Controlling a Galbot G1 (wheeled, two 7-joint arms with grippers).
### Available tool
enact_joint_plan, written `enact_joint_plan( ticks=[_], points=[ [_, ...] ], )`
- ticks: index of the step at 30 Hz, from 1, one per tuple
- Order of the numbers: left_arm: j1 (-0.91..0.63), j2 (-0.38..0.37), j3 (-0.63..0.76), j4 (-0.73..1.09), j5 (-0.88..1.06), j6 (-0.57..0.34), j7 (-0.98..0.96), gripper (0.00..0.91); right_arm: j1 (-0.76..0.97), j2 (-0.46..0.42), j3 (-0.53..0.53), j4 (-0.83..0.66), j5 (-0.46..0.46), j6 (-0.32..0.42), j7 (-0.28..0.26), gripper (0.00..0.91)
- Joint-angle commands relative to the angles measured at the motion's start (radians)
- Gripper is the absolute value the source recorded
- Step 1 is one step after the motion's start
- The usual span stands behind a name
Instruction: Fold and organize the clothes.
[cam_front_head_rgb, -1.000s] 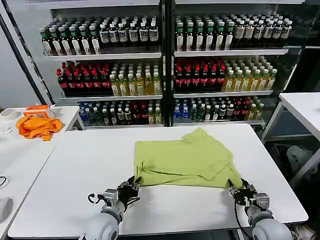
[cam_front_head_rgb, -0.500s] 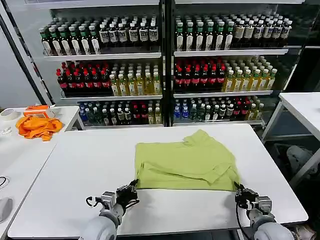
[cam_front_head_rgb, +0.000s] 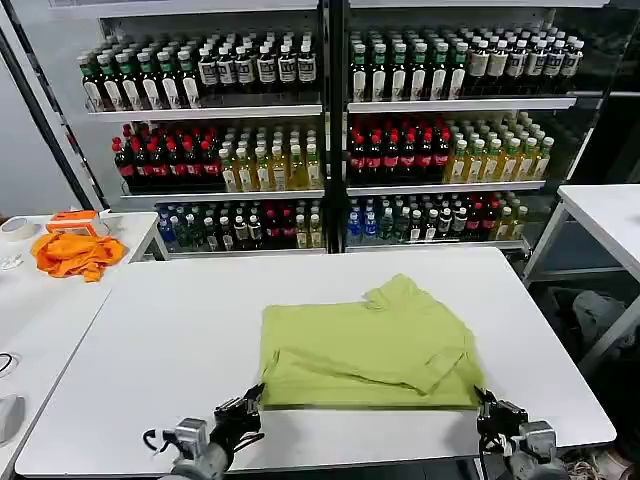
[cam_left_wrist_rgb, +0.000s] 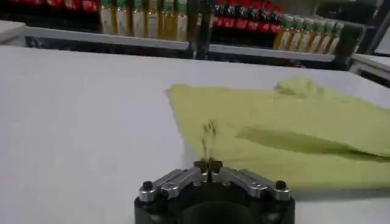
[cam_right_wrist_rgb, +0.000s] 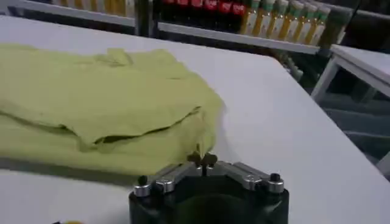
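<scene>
Now green T-shirt (cam_front_head_rgb: 368, 345) lies folded on white table (cam_front_head_rgb: 150, 340), near front edge. My left gripper (cam_front_head_rgb: 247, 405) pinches shirt's near left corner, jaws closed tight on cloth. My right gripper (cam_front_head_rgb: 487, 408) pinches near right corner, jaws closed tight too. Orange cloth heap (cam_front_head_rgb: 75, 253) sits far off on side table.

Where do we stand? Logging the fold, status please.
Left gripper shut on shirt near corner. Right gripper shut on other near corner. Shirt's near edge held just off table, nothing in the way.
</scene>
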Motion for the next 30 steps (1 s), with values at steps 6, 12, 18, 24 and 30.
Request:
enact_joint_plan(
  ticks=[6, 12, 18, 24, 30],
  points=[
    [0.252, 0.014, -0.049, -0.179, 0.026, -0.002, -0.001, 0.020, -0.147, 0.004, 0.012, 0.114, -0.075, -0.031, -0.007, 0.907],
    [0.294, 0.033, -0.051, -0.193, 0.096, 0.021, 0.045, 0.907, -0.136, -0.008, 0.047, 0.139, -0.061, -0.002, 0.025, 0.907],
    [0.261, 0.084, -0.181, -0.224, 0.048, 0.034, 0.063, 0.907, -0.026, -0.074, 0.092, 0.127, 0.062, -0.006, 0.043, 0.907],
    [0.073, 0.148, -0.209, -0.131, -0.066, 0.028, 0.022, 0.907, 0.251, -0.146, -0.030, -0.015, 0.186, -0.030, 0.081, 0.907],
    [-0.155, 0.155, -0.096, 0.048, -0.173, 0.031, -0.052, 0.907, 0.626, -0.131, -0.296, -0.288, 0.257, -0.070, 0.117, 0.907]
  ],
)
